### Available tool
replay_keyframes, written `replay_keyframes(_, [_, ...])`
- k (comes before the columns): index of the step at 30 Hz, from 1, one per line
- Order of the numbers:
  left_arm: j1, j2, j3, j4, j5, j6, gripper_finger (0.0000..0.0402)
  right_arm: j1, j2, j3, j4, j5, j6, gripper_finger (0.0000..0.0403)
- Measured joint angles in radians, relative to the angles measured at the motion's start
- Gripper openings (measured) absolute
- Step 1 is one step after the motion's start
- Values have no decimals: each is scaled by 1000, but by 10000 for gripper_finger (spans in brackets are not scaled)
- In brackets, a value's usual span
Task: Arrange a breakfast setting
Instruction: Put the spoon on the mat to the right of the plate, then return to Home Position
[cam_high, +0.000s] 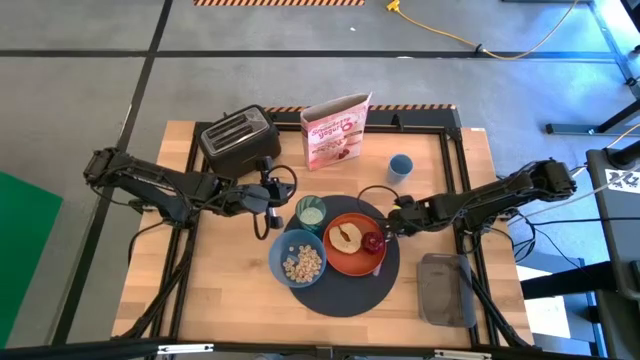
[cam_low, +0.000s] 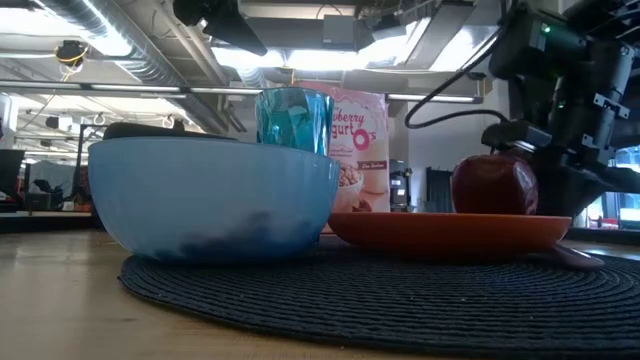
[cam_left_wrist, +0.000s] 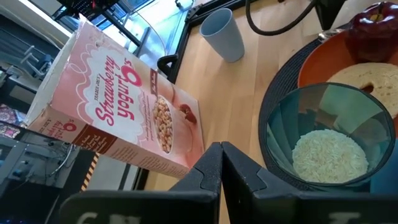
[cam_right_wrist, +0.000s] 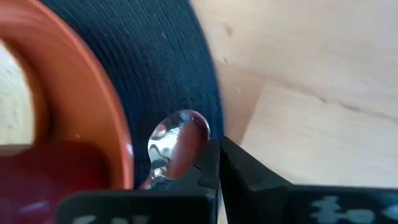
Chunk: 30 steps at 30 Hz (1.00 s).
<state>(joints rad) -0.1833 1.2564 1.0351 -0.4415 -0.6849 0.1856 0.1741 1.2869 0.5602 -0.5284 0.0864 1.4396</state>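
A round dark-grey mat (cam_high: 345, 285) lies in the middle of the table. On it stand a blue bowl (cam_high: 298, 260) of cereal, a pale-green glass (cam_high: 311, 212) and an orange plate (cam_high: 352, 258). The plate carries a bagel half (cam_high: 347, 237) and a red apple (cam_high: 373, 241). A spoon (cam_right_wrist: 177, 140) lies on the mat beside the plate's right rim. My right gripper (cam_right_wrist: 219, 149) is shut, low over the mat's right edge, right beside the spoon's bowl. My left gripper (cam_left_wrist: 221, 152) is shut and empty, left of the glass. My right gripper has the outer side of one finger (cam_right_wrist: 208, 163) next to the spoon's bowl (cam_right_wrist: 186, 134), coming slantwise from the table's right. I cannot tell whether it touches. The spoon lies flat on the mat.
A black toaster (cam_high: 238, 135), a pink cereal box (cam_high: 337, 130) and a blue cup (cam_high: 400, 167) stand along the far side. A grey tray (cam_high: 445, 290) lies at the near right. Bare wood shows at the near left.
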Motion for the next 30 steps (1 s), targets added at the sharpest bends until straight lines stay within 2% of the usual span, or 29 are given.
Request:
replay_keyframes(15, [0, 0, 0, 0, 0, 1, 2, -6, -1, 2, 43, 115, -176, 0])
replay_keyframes(18, [0, 0, -12, 40, 12, 11, 2, -5, -13, 41, 4, 176, -234, 0])
replay_keyframes(21, [11, -34, -95, 206, 140, 57, 2, -4, -72, 85, -34, 250, -316, 0])
replay_keyframes(23, [27, -78, -154, 322, 249, 66, 2, -1, -134, 105, -8, 324, -397, 0])
replay_keyframes(25, [52, -136, -207, 390, 312, 53, 2, 10, -198, 106, 28, 377, -513, 0])
replay_keyframes(27, [79, -193, -249, 411, 349, 24, 2, 8, -256, 105, 106, 387, -671, 0])
replay_keyframes(30, [112, -283, -309, 462, 443, 8, 2, 9, -303, 105, 281, 340, -912, 0])
